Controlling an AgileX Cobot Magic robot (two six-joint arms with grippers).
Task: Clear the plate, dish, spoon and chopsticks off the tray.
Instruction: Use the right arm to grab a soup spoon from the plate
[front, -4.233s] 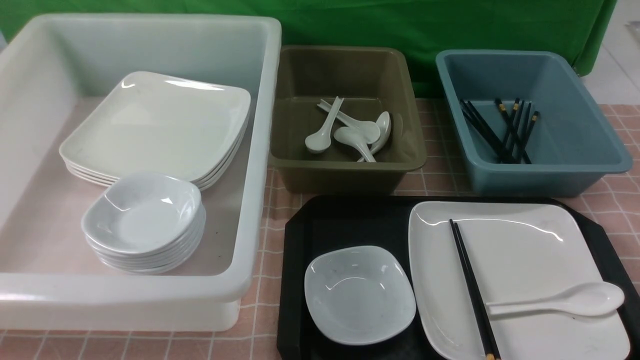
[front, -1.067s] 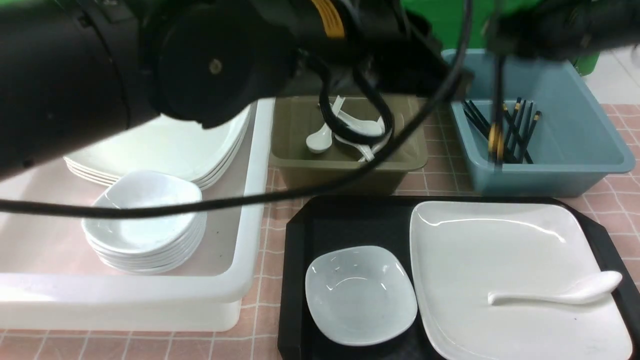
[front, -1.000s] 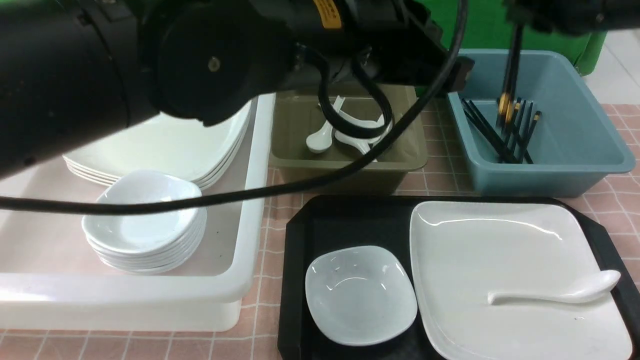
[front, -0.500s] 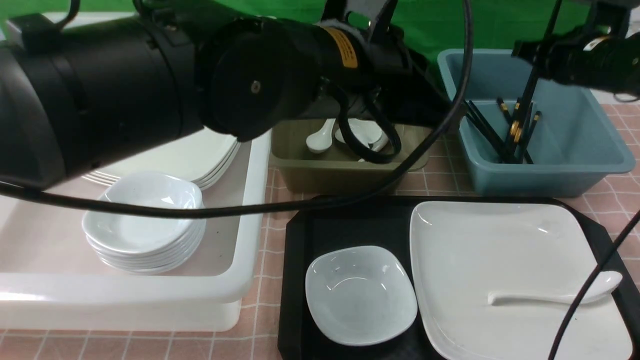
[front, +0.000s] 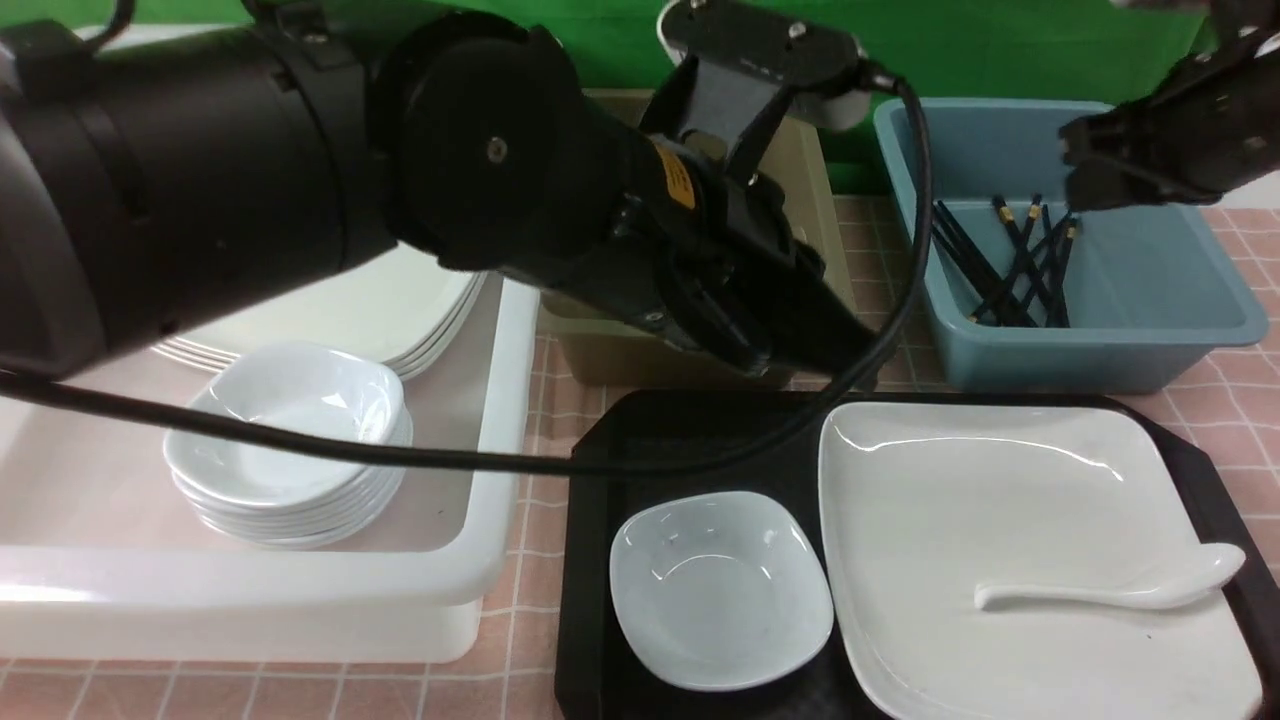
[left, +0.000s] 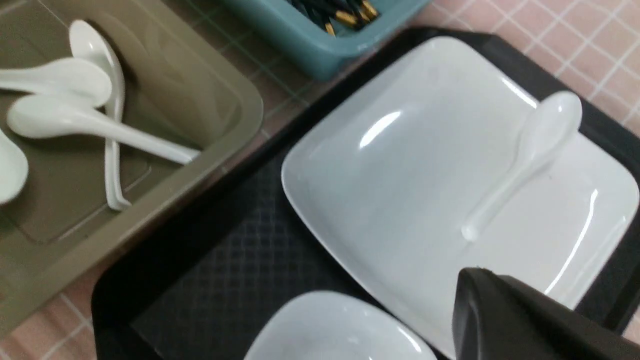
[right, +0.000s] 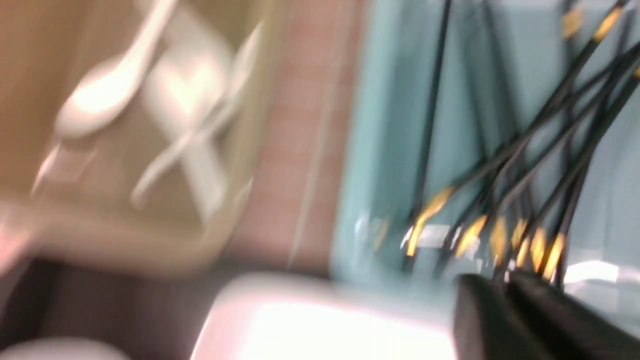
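Now the plate (front: 1000, 500) sits on the right side of the tray (front: 640, 440), and the spoon (front: 1110, 592) lies across its near part with its bowl at the right rim. The dish (front: 720, 590) stands just beside the plate on the tray's left. The chopsticks (front: 1005, 270) lie in the blue tub (front: 1150, 350) behind, among other black ones. The right pincer (right: 505, 284) hangs above that tub, slightly open and empty. The left pincer (left: 472, 280), closed, hovers over the tray.

The plate (front: 1000, 520), dish (front: 720, 590) and spoon (front: 1110, 592) are glossy white with bright highlights. The tray (front: 590, 560) is matt black plastic with a fine diamond texture. The olive tub (left: 215, 90) and blue tub (front: 1150, 345) are smooth, faintly shiny plastic. The chopsticks (front: 1015, 310) look smooth black with gold bands.
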